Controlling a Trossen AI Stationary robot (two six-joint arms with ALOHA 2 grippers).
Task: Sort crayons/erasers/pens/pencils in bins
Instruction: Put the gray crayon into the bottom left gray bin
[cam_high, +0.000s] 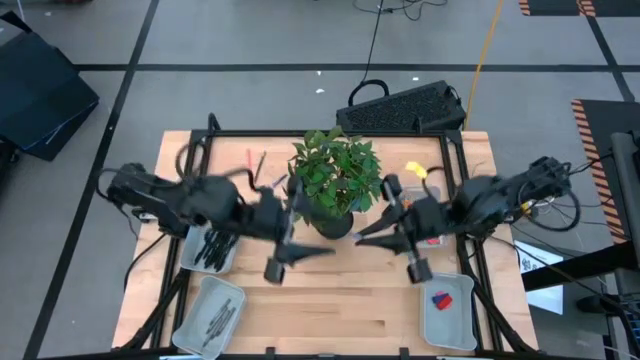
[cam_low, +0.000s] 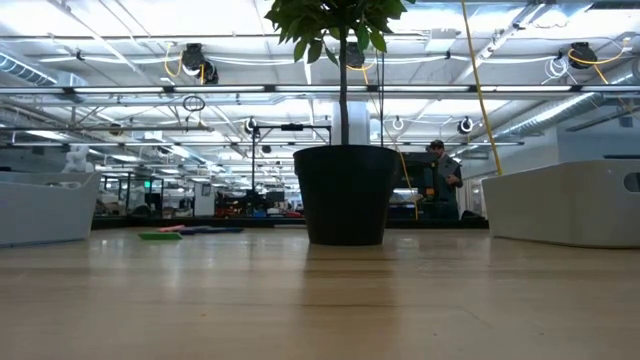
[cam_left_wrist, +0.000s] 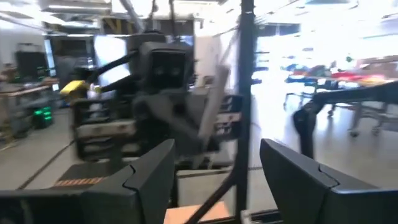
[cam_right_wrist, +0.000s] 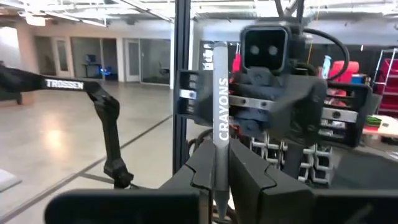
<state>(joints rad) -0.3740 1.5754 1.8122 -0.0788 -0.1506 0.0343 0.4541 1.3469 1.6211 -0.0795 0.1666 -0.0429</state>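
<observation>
My right gripper (cam_high: 362, 233) hangs in the air in front of the plant pot (cam_high: 335, 218), pointing toward the table's left, shut on a grey crayon (cam_right_wrist: 219, 106) printed CRAYONS. My left gripper (cam_high: 320, 250) faces it from the left, open and holding nothing. In the left wrist view the crayon (cam_left_wrist: 210, 109) shows beyond the open fingers (cam_left_wrist: 155, 171). Black pens lie in the left bin (cam_high: 210, 250). Blue and red erasers lie in the near right bin (cam_high: 447, 305). Thin red and dark pencils (cam_high: 256, 166) lie on the table at the far left. My right gripper pinches the crayon's lower part (cam_right_wrist: 215, 163) between its two fingers. The fingers come level from the table's right and lie across the crayon. The crayon stands about upright, most of its length above the fingers, lifted clear of the table.
The dark pot with its green plant (cam_low: 345, 195) stands mid-table just behind both grippers. Another bin (cam_high: 210, 315) with thin sticks sits at the near left. A yellow piece (cam_high: 415, 170) hangs on the right arm's cable. A black frame edges the table.
</observation>
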